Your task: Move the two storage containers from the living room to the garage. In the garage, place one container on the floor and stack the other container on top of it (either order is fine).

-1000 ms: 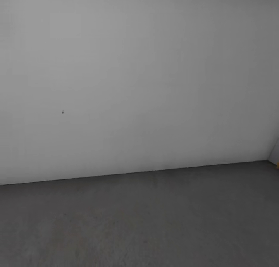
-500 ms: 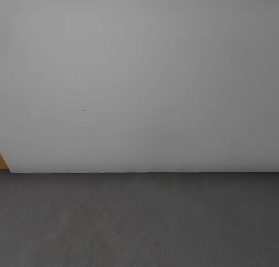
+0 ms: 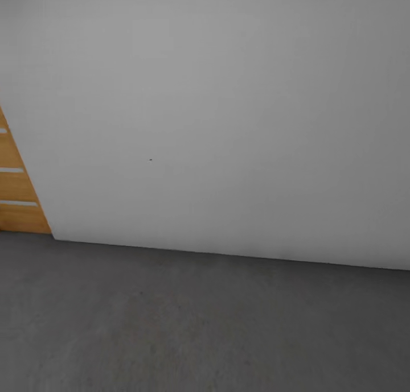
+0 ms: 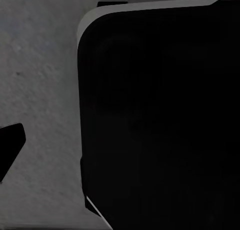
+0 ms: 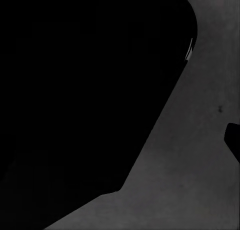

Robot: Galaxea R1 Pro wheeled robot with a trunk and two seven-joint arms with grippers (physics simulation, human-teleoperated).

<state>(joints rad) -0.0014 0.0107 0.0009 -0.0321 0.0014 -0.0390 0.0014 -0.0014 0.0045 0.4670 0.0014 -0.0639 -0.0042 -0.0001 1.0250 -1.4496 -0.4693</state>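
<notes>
The two storage containers are out of view. I face a plain pale grey garage wall (image 3: pixel 228 124) that meets the dark grey concrete floor (image 3: pixel 199 324). In the left wrist view, one dark fingertip (image 4: pixel 10 150) of my left gripper sticks in at the picture's edge over the floor (image 4: pixel 45 90). One dark fingertip (image 5: pixel 233 140) of my right gripper does the same in the right wrist view, over the floor (image 5: pixel 200 180). Neither view shows how far the jaws stand apart.
A wooden door (image 3: pixel 14 193) with pale strips set across it stands at the left, beside the wall's corner. A large black part of the robot's body (image 4: pixel 160 120) lies close to the left gripper, and a similar black part of the body (image 5: pixel 85 100) lies close to the right one.
The whole head view has swung to the left. The wall's small speck has drifted right, and the wooden door has come into the picture at the left edge.
</notes>
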